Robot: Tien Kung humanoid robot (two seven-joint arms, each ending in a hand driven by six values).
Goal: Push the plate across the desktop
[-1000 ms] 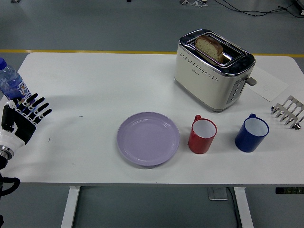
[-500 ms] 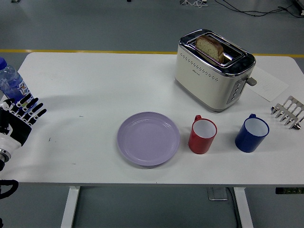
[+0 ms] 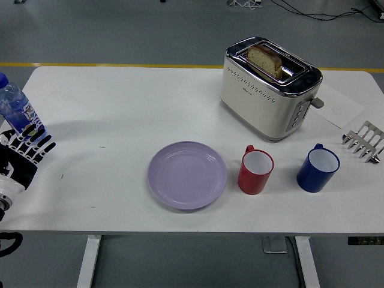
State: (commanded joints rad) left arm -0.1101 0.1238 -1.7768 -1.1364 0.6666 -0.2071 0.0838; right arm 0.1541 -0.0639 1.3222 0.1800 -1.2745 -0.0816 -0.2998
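A lilac plate [image 3: 187, 174] lies flat on the white table [image 3: 120, 108], near the front edge and a little left of the middle. My left hand [image 3: 24, 151] is at the table's left edge, far left of the plate, with its fingers spread and holding nothing. My right hand is out of view.
A red mug [image 3: 255, 171] stands just right of the plate, and a blue mug [image 3: 317, 168] further right. A cream toaster [image 3: 268, 88] holding bread stands behind them. A toast rack [image 3: 364, 141] is at the right edge. A water bottle [image 3: 14, 108] stands behind my left hand.
My left hand has drawn back to the left and toward the table's near edge. The plate and other objects have not moved.
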